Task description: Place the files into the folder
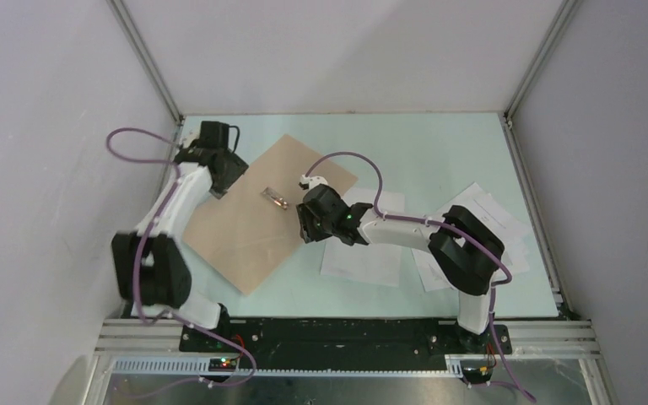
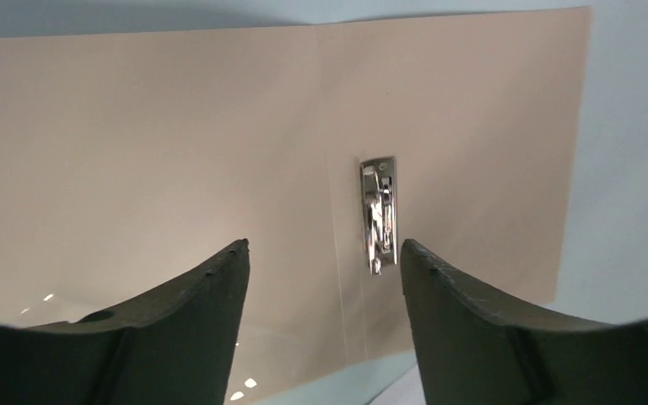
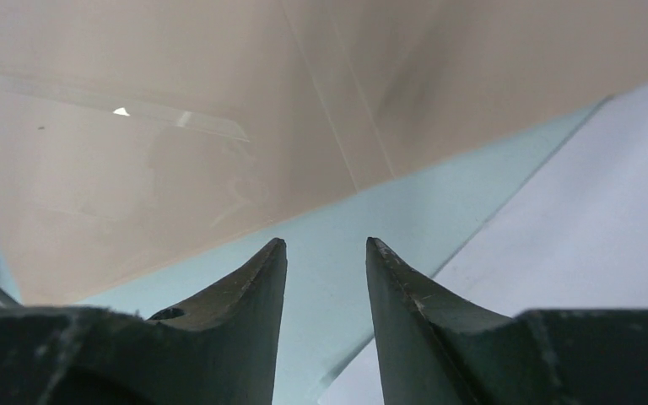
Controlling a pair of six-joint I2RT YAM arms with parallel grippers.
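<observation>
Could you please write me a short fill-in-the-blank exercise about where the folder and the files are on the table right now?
1. The folder lies ____, both leaves flat on the table.
2. The metal clip sits along the folder's ____.
3. In the top view, the files lie to the ____ of the folder.
4. Of the files, ____ lie on the folder yet.

Missing words: open; spine; right; none.

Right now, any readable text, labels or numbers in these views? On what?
None can be read.
files: any print on the white sheets is too small to read from the top view.
folder: plain tan card, no text visible.
metal clip: bare shiny metal, no legible marking.
</observation>
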